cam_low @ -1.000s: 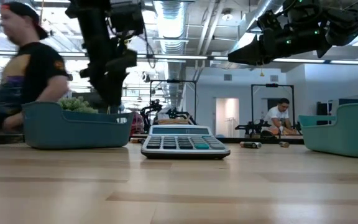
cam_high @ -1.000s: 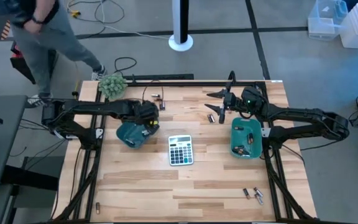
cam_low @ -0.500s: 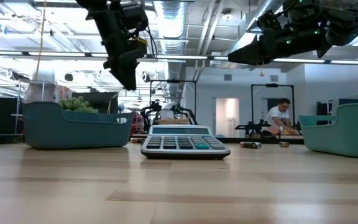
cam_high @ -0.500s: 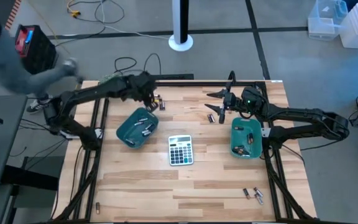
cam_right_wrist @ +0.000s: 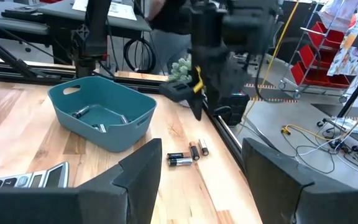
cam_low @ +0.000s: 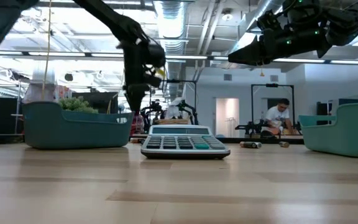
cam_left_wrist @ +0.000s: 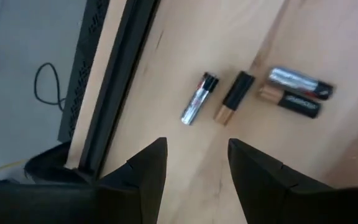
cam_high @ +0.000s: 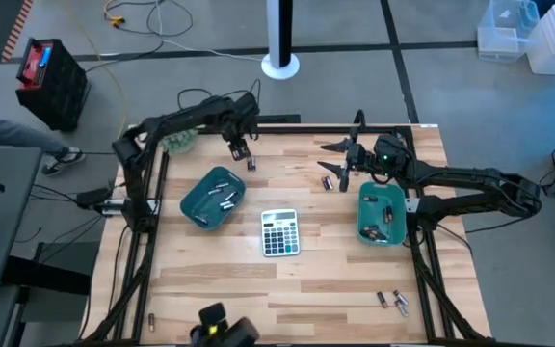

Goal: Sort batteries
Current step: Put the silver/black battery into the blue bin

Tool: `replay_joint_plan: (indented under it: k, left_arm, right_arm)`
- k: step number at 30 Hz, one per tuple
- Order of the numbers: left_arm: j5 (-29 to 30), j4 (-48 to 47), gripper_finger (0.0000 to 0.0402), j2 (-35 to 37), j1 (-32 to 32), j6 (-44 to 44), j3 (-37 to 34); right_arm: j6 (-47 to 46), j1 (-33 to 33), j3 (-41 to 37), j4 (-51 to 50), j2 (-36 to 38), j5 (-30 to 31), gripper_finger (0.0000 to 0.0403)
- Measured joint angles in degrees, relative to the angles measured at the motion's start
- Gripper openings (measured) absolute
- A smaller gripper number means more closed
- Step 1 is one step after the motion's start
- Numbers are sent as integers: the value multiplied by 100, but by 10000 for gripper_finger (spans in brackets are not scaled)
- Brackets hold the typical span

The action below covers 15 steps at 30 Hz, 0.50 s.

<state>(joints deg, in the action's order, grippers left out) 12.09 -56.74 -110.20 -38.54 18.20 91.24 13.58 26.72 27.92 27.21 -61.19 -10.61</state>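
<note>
Two teal trays (cam_high: 212, 198) (cam_high: 382, 214), one calculator (cam_high: 279, 232), two robot arms, and four batteries (cam_left_wrist: 253, 92) in the far cluster.

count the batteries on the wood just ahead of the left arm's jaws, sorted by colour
silvery batteries: 2
black and copper batteries: 2
total: 4
</note>
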Motion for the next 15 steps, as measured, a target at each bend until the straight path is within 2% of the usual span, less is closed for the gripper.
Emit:
replay_joint_plan:
  k: [10, 15]
  left_arm:
    - [-143, -783, 165, -1359, -285, 350, 997]
    - [-168, -812, 165, -1622, -283, 585, 1205]
  right_arm:
    - [49, 0, 0, -4, 0, 0, 237]
    - [49, 0, 0, -7, 0, 0, 237]
